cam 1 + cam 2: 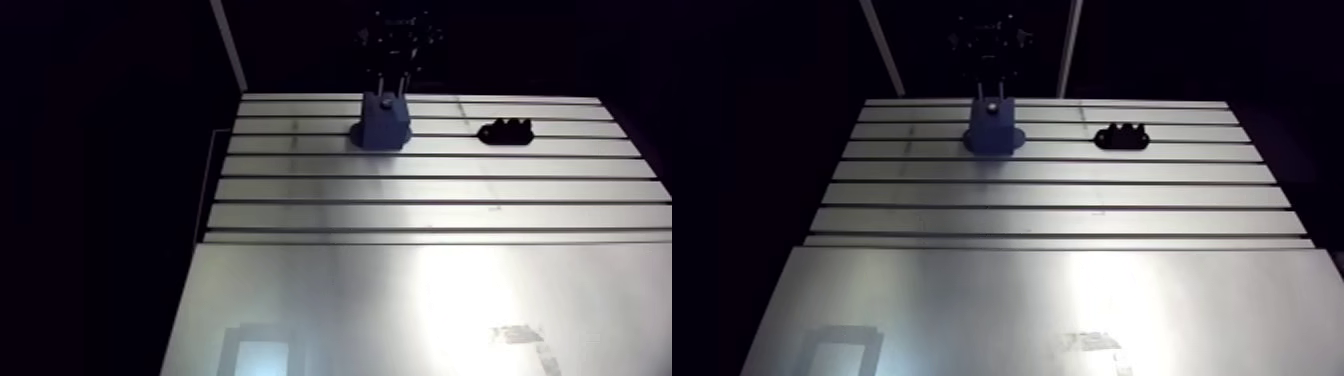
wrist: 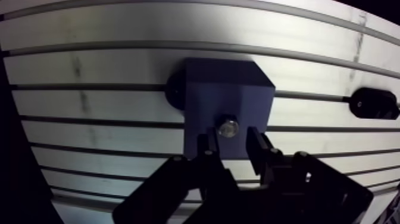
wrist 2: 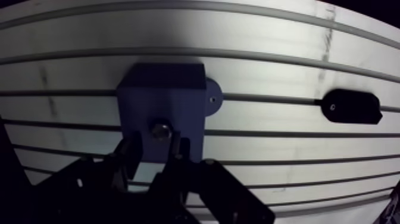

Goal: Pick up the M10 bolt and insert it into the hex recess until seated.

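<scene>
- Because the far end of the table (image 1: 420,300) is dim, the gripper (image 2: 231,134) is mostly a dark shape in the arm view. Its top is cut off there.
- The fingers show only as two thin, light bars in the arm view. The wrist view shows them well.
- A black part (image 1: 507,131) lies near the table's far edge, over toward the far right corner. It is too dark to say what it is.
- Only the shiny head of the M10 bolt (image 2: 228,127) shows. How deep it goes in is hidden.
- The gripper comes down from above at the table's far edge. It hangs right over the blue block (image 2: 226,95).
- The blue block stands on the table near the far edge, well apart from the black part.
- The bolt sits in the face of the block that looks toward the gripper, between the tips of the two fingers (image 2: 207,149).
- The fingers stand apart, one on each side of the bolt head, with a small gap on each side. The gripper is let go and holds nothing.
</scene>
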`<control>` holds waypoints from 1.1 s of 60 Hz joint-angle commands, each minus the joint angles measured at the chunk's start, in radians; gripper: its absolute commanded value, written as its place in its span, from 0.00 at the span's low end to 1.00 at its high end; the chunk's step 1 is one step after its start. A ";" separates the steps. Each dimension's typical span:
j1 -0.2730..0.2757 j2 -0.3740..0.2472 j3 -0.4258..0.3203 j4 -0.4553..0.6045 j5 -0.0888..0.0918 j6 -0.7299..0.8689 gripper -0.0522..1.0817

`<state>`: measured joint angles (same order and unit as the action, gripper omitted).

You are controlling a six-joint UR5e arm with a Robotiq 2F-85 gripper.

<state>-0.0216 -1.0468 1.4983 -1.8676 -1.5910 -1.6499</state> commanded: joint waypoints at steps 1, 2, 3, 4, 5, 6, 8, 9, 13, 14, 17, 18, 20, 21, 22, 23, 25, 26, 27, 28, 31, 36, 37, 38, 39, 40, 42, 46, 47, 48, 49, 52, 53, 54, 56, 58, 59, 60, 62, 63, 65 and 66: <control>0.002 0.000 0.001 0.000 0.000 0.000 0.05; 0.002 0.000 0.001 0.000 0.000 0.000 0.05; 0.002 0.000 0.001 0.000 0.000 0.000 0.05; 0.000 0.000 0.000 0.000 0.000 0.000 0.05; 0.000 0.000 0.000 0.000 0.000 0.000 0.05; 0.000 0.000 0.000 -0.001 0.000 0.000 0.05; 0.000 0.000 0.000 -0.002 0.000 0.000 0.05; 0.000 0.000 0.000 -0.002 0.000 0.000 0.05; 0.000 0.000 0.000 -0.002 0.000 0.000 0.05; 0.000 0.000 0.000 -0.002 0.000 0.000 0.05; 0.000 0.000 0.000 -0.001 0.000 0.000 0.05; 0.000 0.000 0.000 -0.001 0.000 0.000 0.05; 0.000 0.000 0.000 -0.002 0.000 0.000 0.05; 0.000 0.000 0.000 -0.002 0.000 0.000 0.05; 0.000 0.000 0.000 -0.002 0.000 0.000 0.05; 0.001 0.000 0.000 -0.002 0.000 0.000 0.05; 0.002 0.000 0.000 -0.002 0.000 0.000 0.05; 0.002 0.000 0.000 -0.002 0.000 0.000 0.05; 0.002 0.000 0.000 -0.002 0.000 0.000 0.05; 0.002 0.000 0.000 -0.002 0.000 0.000 0.05; 0.002 -0.002 -0.002 0.000 0.001 0.000 0.05; 0.003 -0.003 -0.003 0.000 0.001 -0.001 0.05; 0.003 -0.003 -0.003 -0.001 0.001 -0.001 0.05; 0.003 -0.003 -0.003 -0.001 0.001 -0.001 0.05; 0.003 -0.003 -0.003 0.000 0.001 -0.005 0.05; 0.003 -0.003 -0.003 0.000 0.001 -0.005 0.05; 0.003 -0.004 -0.003 0.000 0.001 -0.009 0.05; 0.003 -0.005 -0.003 0.000 0.001 -0.011 0.05; 0.003 -0.006 -0.005 0.000 0.002 -0.011 0.06; 0.003 -0.006 -0.005 0.000 0.002 -0.011 0.06; 0.003 -0.007 -0.006 0.000 0.004 -0.011 0.06; 0.003 -0.009 -0.008 0.000 0.005 -0.011 0.07; 0.004 -0.010 -0.009 0.000 0.006 -0.011 0.08; 0.004 -0.010 -0.009 0.000 0.006 -0.011 0.08; 0.006 -0.015 -0.012 0.001 0.009 -0.011 0.11; 0.006 -0.015 -0.014 0.001 0.009 -0.011 0.13; 0.006 -0.015 -0.014 0.001 0.009 -0.011 0.13; 0.009 -0.017 -0.015 0.003 0.009 -0.011 0.17; 0.009 -0.017 -0.016 0.003 0.010 -0.011 0.22; 0.009 -0.017 -0.016 0.003 0.010 -0.011 0.27; 0.011 -0.018 -0.016 0.003 0.012 -0.011 0.34; 0.011 -0.018 -0.016 0.003 0.012 -0.011 0.34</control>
<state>-0.0157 -1.0586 1.4876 -1.8665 -1.5845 -1.6598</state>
